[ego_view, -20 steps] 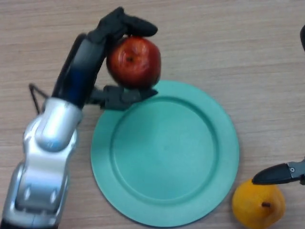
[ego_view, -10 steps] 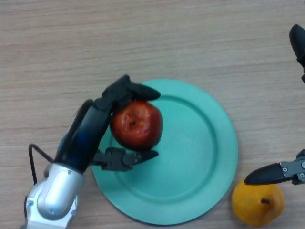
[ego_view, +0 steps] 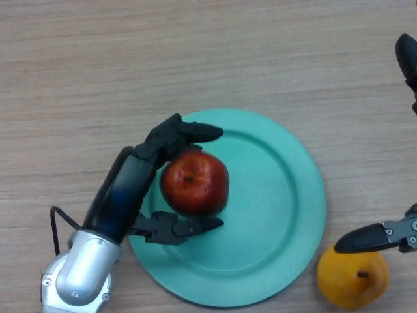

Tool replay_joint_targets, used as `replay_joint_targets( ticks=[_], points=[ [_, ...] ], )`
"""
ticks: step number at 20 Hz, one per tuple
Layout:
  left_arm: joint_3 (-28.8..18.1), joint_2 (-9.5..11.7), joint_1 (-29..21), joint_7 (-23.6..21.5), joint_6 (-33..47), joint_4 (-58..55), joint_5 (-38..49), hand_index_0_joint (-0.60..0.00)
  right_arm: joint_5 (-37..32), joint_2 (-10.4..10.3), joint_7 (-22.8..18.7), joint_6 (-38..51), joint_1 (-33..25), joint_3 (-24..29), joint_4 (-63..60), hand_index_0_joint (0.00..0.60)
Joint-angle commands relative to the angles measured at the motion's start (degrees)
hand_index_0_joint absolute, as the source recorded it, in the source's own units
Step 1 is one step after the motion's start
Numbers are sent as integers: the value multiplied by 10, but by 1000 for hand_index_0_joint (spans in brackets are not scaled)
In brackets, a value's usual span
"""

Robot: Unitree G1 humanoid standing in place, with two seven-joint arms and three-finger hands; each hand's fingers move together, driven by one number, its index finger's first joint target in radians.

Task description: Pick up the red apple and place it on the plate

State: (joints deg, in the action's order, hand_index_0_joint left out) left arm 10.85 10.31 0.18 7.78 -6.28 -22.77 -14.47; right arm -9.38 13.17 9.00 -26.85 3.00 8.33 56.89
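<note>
The red apple (ego_view: 194, 183) sits on the left half of the teal plate (ego_view: 273, 195), stem up. My left hand (ego_view: 133, 179) comes in from the lower left and brackets the apple. Its fingers (ego_view: 186, 134) lie just beyond the apple's far side and its thumb (ego_view: 186, 227) just below the near side. The hand is spread, with a thin gap to the apple on both sides. My right hand (ego_view: 374, 237) shows at the right edge, idle, with one straight finger over the pear.
A yellow pear (ego_view: 352, 281) lies on the wooden table (ego_view: 98, 65) just off the plate's lower right rim. Another part of my right hand (ego_view: 408, 59) shows at the upper right edge.
My left hand carried the apple from beyond the plate's far left rim down onto the plate. Its fingers and thumb have since spread off the apple. The right hand barely moved.
</note>
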Motion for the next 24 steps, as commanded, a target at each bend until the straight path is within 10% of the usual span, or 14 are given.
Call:
replay_joint_targets(
  ticks=[1,6,14,24],
  points=[
    [-15,6,-7,-37,31,-45,9,0,-9,7,-5,62,2,17,31,0],
    [-83,14,-12,-45,27,-153,-11,0,-22,19,-21,46,-7,22,31,0],
    [-305,35,32,-24,41,-229,267,0,-14,22,-17,25,-35,12,31,0],
    [-339,52,25,-13,-27,-283,368,0,-26,39,-35,55,-31,-7,31,0]
  ],
)
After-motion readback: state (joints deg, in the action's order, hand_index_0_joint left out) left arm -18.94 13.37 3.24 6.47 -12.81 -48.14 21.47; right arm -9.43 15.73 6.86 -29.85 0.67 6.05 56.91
